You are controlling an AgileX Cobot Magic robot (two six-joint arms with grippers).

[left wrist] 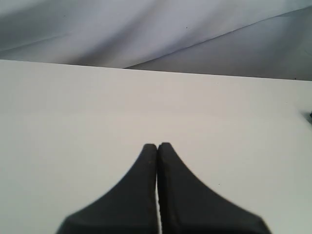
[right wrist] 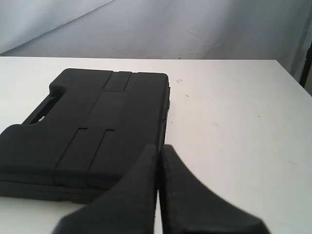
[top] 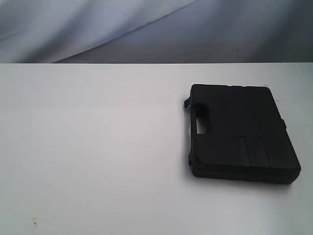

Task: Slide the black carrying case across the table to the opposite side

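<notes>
Both jaws pressed together and empty; the black case (top: 239, 132) lies flat at 3 o'clock on the bench (top: 98, 147).
The left jaws, smooth dark wedges, meet tip to tip above bare matte white bench. The right jaws, closed the same way, point at the case; contact unclear. The case is hard, grained plastic, rectangular with rounded corners, its handle cut-out (top: 200, 125) facing 9 o'clock.

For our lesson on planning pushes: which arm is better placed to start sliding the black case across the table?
Right, probably. Its shut right pincer hangs close by the black carrying case, on the right of the table. The left pincer faces almost only bare table.
</notes>
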